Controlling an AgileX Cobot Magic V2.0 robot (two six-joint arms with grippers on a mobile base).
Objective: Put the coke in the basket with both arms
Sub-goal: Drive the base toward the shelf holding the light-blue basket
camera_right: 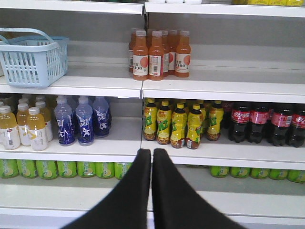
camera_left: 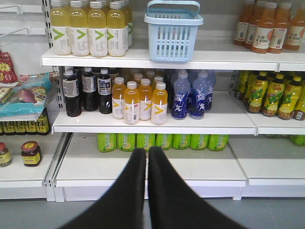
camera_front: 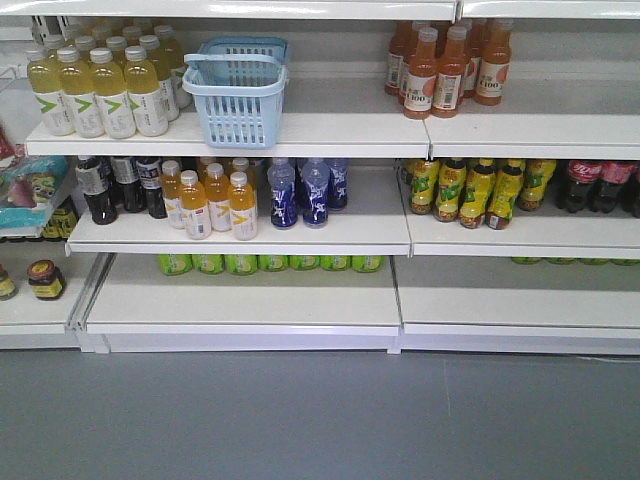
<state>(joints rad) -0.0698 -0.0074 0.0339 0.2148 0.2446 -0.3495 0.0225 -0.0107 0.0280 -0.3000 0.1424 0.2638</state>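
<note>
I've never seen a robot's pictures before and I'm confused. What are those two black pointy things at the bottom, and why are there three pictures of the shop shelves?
Those are the robot's pinchers. It has two arms, each with a camera on its wrist. One picture looks past the left gripper, one past the right gripper; both are closed and hold nothing. The third looks from the robot's front. The shelves carry drink bottles and a light blue basket.
</note>
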